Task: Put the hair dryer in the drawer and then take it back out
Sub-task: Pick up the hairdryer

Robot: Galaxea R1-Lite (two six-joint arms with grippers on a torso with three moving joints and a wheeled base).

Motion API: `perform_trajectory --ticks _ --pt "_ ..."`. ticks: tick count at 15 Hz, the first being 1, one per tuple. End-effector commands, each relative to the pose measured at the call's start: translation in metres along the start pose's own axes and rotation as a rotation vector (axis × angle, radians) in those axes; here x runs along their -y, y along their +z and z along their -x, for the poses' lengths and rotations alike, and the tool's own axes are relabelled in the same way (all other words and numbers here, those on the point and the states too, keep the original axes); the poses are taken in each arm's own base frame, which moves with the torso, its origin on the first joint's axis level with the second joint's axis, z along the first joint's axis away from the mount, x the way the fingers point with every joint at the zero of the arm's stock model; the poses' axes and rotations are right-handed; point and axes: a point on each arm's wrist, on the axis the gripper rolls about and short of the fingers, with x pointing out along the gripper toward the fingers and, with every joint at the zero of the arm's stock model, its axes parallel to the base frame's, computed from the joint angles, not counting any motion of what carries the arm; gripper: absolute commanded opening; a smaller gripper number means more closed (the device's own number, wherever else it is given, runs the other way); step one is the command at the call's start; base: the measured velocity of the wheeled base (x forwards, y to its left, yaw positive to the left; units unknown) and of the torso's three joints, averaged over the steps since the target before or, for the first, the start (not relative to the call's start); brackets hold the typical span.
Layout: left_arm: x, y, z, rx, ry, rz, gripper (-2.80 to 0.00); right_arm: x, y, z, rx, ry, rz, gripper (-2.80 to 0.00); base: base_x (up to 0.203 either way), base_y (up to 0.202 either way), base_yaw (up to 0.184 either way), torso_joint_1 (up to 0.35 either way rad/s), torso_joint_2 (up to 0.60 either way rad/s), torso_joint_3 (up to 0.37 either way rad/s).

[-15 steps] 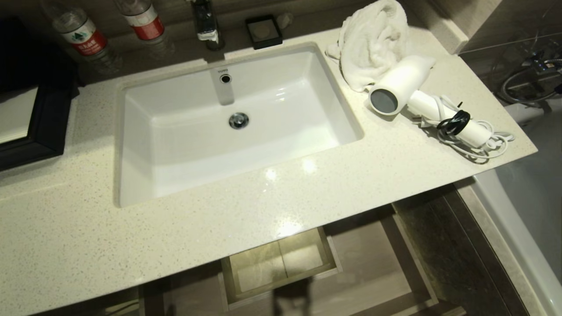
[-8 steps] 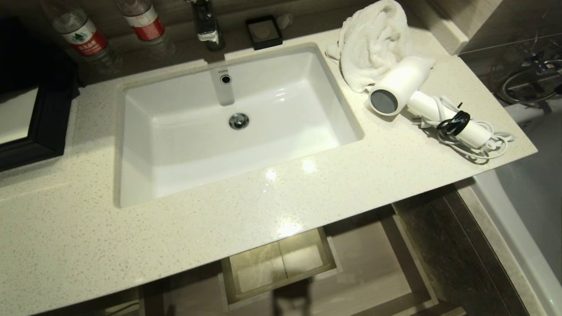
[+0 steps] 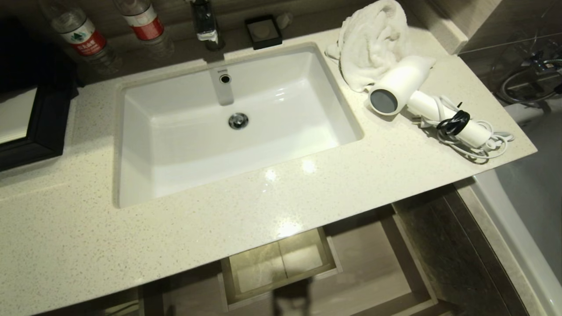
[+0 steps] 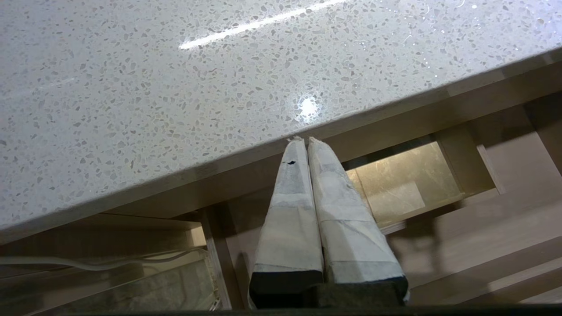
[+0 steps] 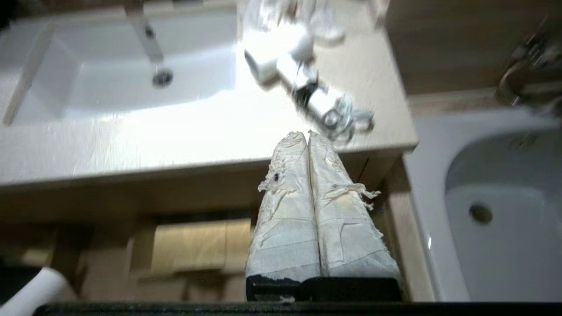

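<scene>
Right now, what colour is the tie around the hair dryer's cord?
Black, looped around the white cord on the hair dryer; clearest in the head view.

A bathroom is showing here: a white rectangular sink (image 3: pixel 228 127) is sitting sunk into a speckled stone countertop (image 3: pixel 307 193) at centre frame. A bathtub (image 3: pixel 522 210) is running along the right edge, and a rumpled white towel (image 3: pixel 373 39) is lying upper right.
</scene>
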Motion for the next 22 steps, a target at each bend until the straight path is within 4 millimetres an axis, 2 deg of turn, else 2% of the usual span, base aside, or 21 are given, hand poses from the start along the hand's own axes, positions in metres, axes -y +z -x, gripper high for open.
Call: perform_trajectory --ticks 1,3,4,6,9,13,18,22 --pt "0.000 0.000 0.000 -0.001 0.000 0.000 -2.80 0.006 0.016 -0.077 -0.432 0.043 -0.037 -2.80 0.000 0.000 0.000 -0.002 0.03 0.012" --pt "0.000 0.000 0.000 -0.002 0.000 0.000 -2.80 0.008 0.005 -0.113 -0.631 0.070 -0.056 -2.80 0.000 0.000 0.000 0.003 0.02 0.011" --pt "0.000 0.000 0.000 -0.002 0.001 0.000 -2.80 0.008 -0.003 -0.128 -0.698 0.079 -0.061 -0.06 0.000 0.000 0.000 -0.002 0.04 0.027" --pt "0.000 0.000 0.000 -0.002 0.001 0.001 -2.80 0.009 -0.016 -0.158 -0.736 0.103 0.012 0.00 0.000 0.000 0.000 0.000 0.02 0.009" --pt "0.000 0.000 0.000 -0.002 0.001 0.000 -2.80 0.016 -0.032 -0.190 -0.734 0.157 0.167 0.00 0.000 0.000 0.000 0.000 0.00 0.000" --pt "0.000 0.000 0.000 -0.001 -0.001 0.000 -2.80 0.044 -0.055 -0.232 -0.744 0.371 0.358 0.00 0.000 0.000 0.000 0.000 0.00 0.000" --pt "0.000 0.000 0.000 -0.002 0.001 0.000 -2.80 0.069 -0.064 -0.277 -0.764 0.424 0.332 0.00 0.000 0.000 0.000 -0.011 0.02 0.016" --pt "0.000 0.000 0.000 0.000 -0.001 0.000 -2.80 0.081 -0.052 -0.306 -0.740 0.415 0.353 0.00 0.000 0.000 0.000 0.000 0.00 0.000"
